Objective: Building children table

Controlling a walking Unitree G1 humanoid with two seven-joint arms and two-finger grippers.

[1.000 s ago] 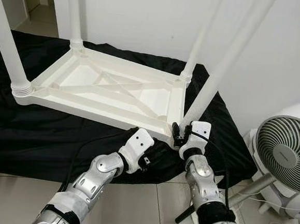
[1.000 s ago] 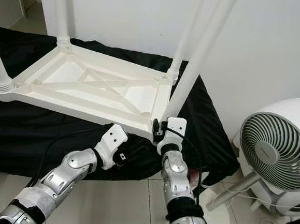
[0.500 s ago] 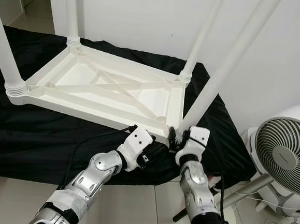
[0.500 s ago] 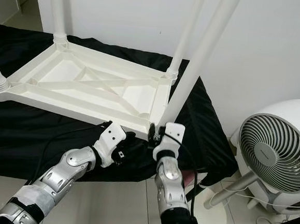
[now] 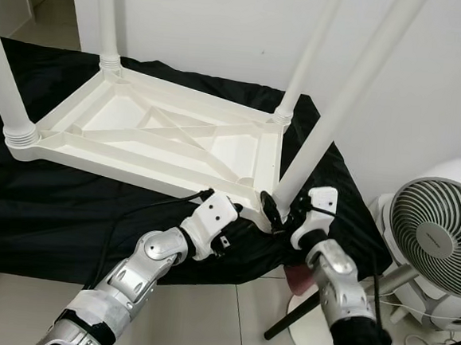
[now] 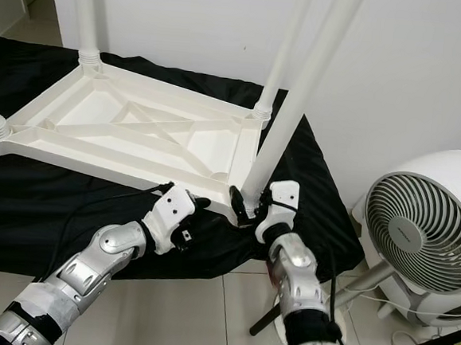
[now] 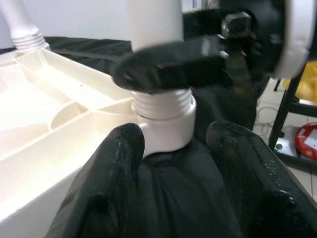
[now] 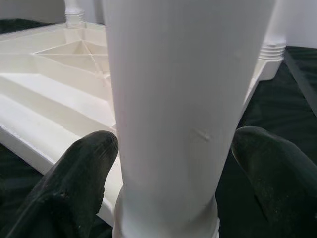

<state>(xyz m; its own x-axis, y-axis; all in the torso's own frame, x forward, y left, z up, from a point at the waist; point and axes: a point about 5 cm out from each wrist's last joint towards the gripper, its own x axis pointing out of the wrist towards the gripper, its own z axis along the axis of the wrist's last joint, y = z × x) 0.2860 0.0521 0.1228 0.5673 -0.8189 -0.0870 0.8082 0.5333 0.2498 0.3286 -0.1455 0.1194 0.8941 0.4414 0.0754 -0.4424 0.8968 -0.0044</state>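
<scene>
Since half a second ago, the right gripper (image 5: 279, 211) has been swung to 3 o'clock of the near table leg (image 5: 330, 128), fingers spread around its base; the upturned tabletop (image 5: 149, 138) is not held by the spread left gripper (image 7: 171, 148). Re-gripping for another turn seems likely.

Head downward; wrists near table leg (image 8: 168, 114)

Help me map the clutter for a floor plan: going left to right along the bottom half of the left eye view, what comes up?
Black cloth → left gripper → near table leg → right gripper → white fan.
</scene>
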